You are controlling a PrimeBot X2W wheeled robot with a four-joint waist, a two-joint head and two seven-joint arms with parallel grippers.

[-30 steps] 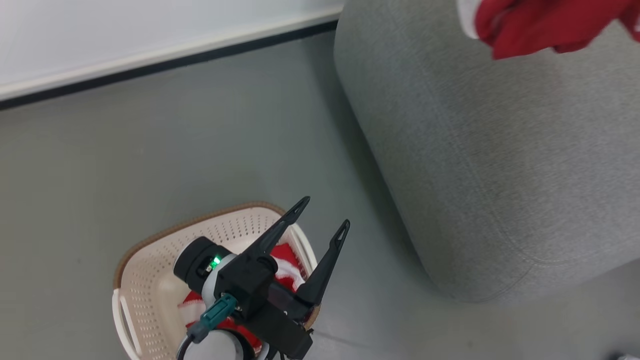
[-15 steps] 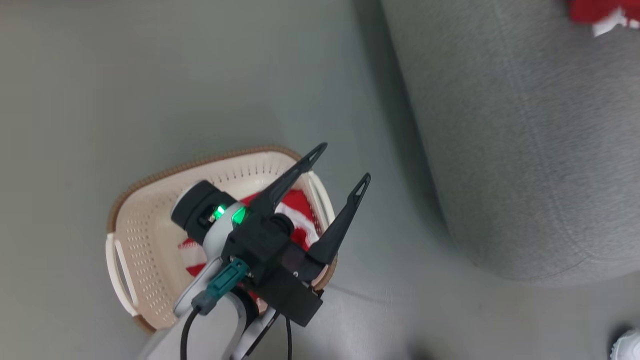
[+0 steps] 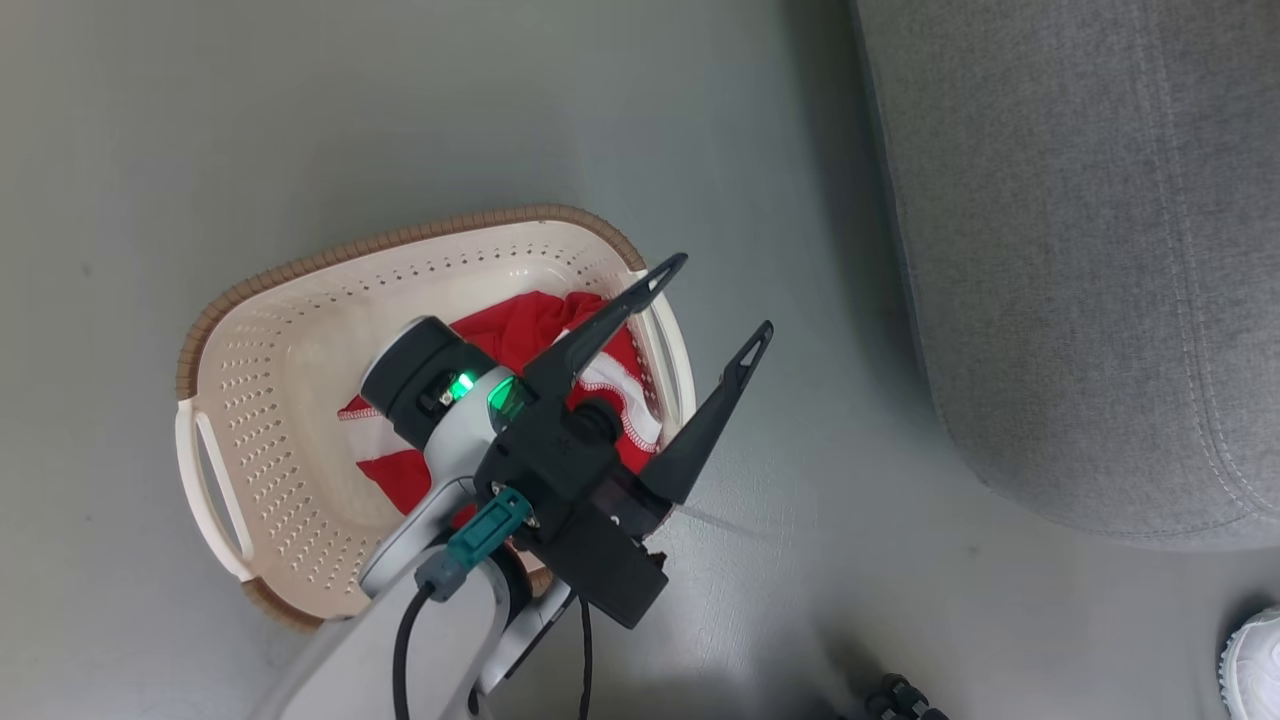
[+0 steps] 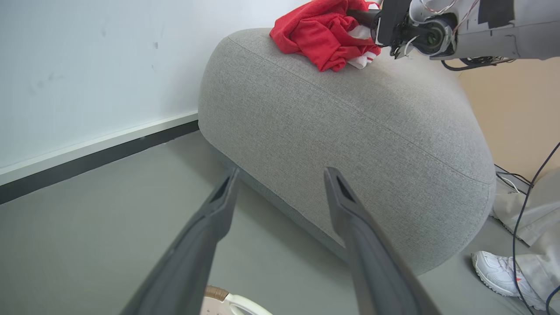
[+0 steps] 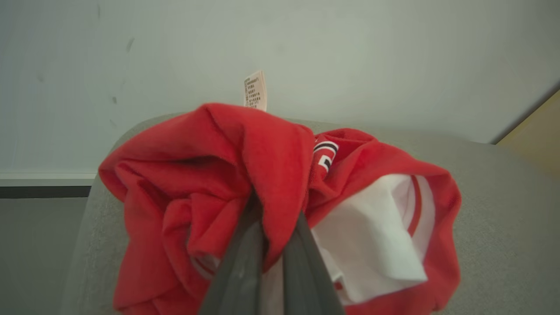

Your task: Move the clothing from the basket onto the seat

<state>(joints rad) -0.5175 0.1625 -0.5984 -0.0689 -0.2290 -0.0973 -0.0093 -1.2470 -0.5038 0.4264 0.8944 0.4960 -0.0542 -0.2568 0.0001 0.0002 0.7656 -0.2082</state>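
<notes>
grey floor (image 3: 300, 120), white wall (image 4: 87, 65); left gripper (image 3: 722, 295) splayed above basket (image 3: 400, 240); right gripper (image 5: 273, 227) clamping red clothing (image 5: 245, 144) on seat (image 4: 372, 131).

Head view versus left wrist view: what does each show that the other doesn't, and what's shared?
Head view: the basket interior with red clothing in it. Left wrist view: the right gripper shut on a red garment atop the seat, plus the white wall. Shared: the open left gripper, the grey seat, the basket rim, a white shoe.
</notes>
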